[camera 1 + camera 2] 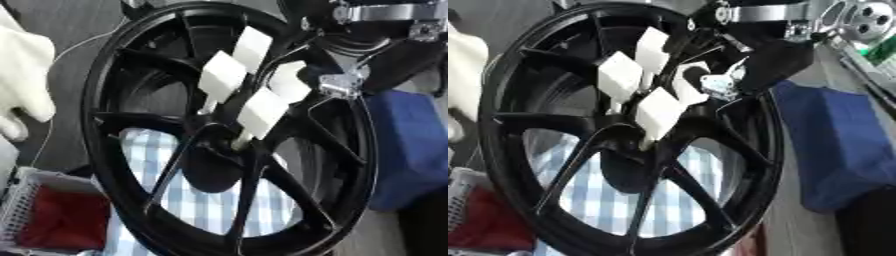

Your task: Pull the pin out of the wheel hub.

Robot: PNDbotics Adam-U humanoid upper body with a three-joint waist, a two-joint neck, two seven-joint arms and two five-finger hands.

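Four white-tagged pins protrude from black wheel hub.

We have the wheel lying flat across the middle, its hub low of centre. Four pins stick out just above the hub, clustered together. Our right hand reaches in from the upper right beside them. Behind the spokes lies a cloth; a basket sits lower left, a cushion right.
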